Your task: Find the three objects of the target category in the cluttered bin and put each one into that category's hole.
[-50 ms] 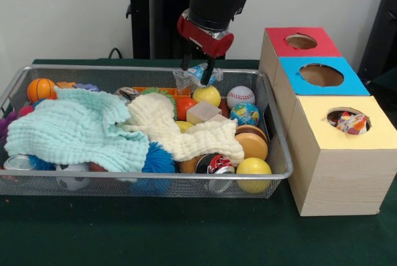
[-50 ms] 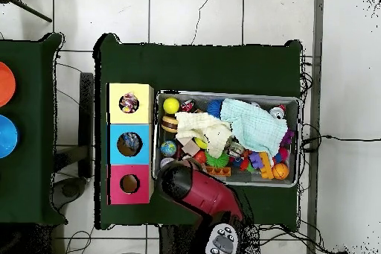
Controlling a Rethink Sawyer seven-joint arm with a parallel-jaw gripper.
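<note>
Wrapped packet lying at bin's far edge; sorting partly done

Wrapped packet (image 1: 197,75), clear crinkly film with blue print, lies between the two dark fingers of the tool (image 1: 198,70), which are open around it. It sits just inside the far rim of the wire mesh bin (image 1: 155,179), on the contents, so it reads as an item not yet picked.

A similar wrapped item (image 1: 351,122) shows in the hole of the yellow-topped box (image 1: 347,154), which suggests this box takes the target category and that at least one piece is already delivered. The blue-topped box (image 1: 322,77) and red-topped box (image 1: 301,41) stand in line behind it, touching; something shows in the blue one's hole, nothing in the red one's.

Inside the bin, a pale green cloth (image 1: 77,129) and a cream cloth (image 1: 180,133) lie over much of the clutter, hiding what is beneath. Balls rest around them: a baseball (image 1: 240,97), a globe ball (image 1: 244,114), a yellow ball (image 1: 254,173), a small basketball (image 1: 41,90).

In the overhead view the red arm (image 2: 197,191) covers the tool, so the grip is judged from the front view only. All stands on the green surface (image 1: 186,235).

Judgement: grasping the packet is the step in hand; thin film may slip.
</note>
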